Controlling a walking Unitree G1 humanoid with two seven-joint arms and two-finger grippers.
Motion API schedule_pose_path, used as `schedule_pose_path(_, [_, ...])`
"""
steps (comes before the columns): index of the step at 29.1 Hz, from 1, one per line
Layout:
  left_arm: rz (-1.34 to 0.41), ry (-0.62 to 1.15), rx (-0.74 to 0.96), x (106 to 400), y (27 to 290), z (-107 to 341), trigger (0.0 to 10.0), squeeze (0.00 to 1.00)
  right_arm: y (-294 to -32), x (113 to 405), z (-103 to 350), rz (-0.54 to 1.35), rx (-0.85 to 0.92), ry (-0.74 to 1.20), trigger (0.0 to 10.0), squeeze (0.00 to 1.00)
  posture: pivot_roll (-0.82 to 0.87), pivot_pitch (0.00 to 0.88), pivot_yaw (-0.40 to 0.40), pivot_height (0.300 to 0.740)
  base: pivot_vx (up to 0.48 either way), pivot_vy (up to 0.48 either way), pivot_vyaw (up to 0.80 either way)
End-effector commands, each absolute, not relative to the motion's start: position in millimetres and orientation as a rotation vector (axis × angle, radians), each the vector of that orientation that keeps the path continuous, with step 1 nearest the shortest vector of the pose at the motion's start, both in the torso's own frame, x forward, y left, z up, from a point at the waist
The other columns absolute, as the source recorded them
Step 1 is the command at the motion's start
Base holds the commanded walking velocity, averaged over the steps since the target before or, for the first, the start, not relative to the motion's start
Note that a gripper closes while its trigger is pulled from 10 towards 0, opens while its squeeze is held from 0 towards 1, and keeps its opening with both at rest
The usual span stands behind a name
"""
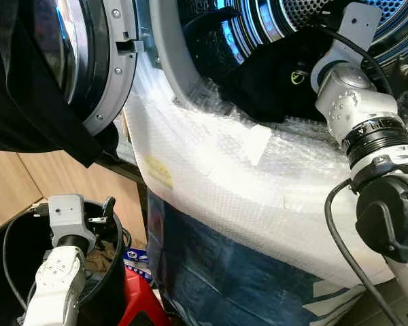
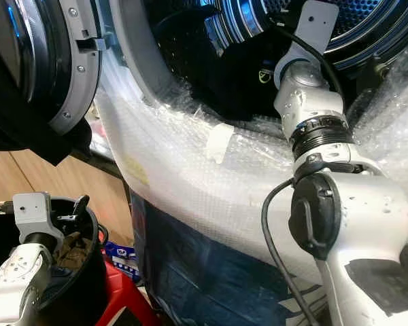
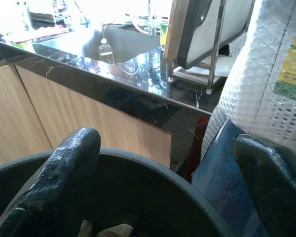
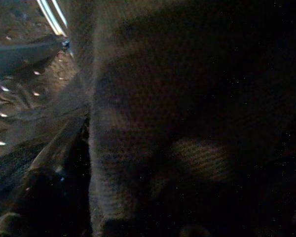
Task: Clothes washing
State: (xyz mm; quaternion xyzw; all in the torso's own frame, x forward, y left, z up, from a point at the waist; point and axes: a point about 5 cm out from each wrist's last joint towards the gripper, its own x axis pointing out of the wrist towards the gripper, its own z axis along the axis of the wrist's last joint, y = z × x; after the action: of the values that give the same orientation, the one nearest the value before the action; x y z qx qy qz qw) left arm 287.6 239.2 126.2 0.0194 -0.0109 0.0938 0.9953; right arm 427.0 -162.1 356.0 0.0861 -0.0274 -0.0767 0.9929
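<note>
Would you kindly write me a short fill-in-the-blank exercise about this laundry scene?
1. The right arm reaches into the washing machine's ____.
2. The left gripper hangs over a black ____.
3. The machine's front is covered in ____ wrap.
4. The garment at the drum opening is ____ in colour.

Missing words: drum; bucket; bubble; black

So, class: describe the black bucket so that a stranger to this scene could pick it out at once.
Start at the bubble-wrapped washing machine. Look down past its open door to the floor at the robot's left, where the left gripper hovers. The black bucket is the round, dark container there, beside something red.
</note>
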Motion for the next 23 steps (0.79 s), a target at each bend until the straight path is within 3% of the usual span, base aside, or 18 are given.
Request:
schedule_pose_path(1, [0.177,-0.011,0.027,287.3,234.7,123.3,10.0,0.00,-150.8,425.7,360.0,-0.084,0.204,-0.031,10.0,0.00,0.01,0.000,-0.035,0.740,0.000,0.000,0.00])
schedule_pose_path(8, [0.165,-0.006,0.005,289.4,228.2,121.1,10.0,0.00,-129.9,406.7,361.3,0.000,0.126,0.014,10.0,0.00,-0.01,0.020,-0.049,0.740,0.000,0.000,0.00])
schedule_pose_path(15, [0.167,0.011,-0.007,284.9,225.2,115.3,10.0,0.00,-118.1,374.3,322.6,0.035,0.130,0.123,10.0,0.00,-0.01,0.030,-0.062,0.740,0.000,0.000,0.00])
schedule_pose_path(23, [0.160,0.021,-0.003,284.7,225.8,112.7,10.0,0.00,-126.0,338.8,322.5,0.068,0.102,0.072,10.0,0.00,-0.04,0.028,-0.051,0.740,0.000,0.000,0.00])
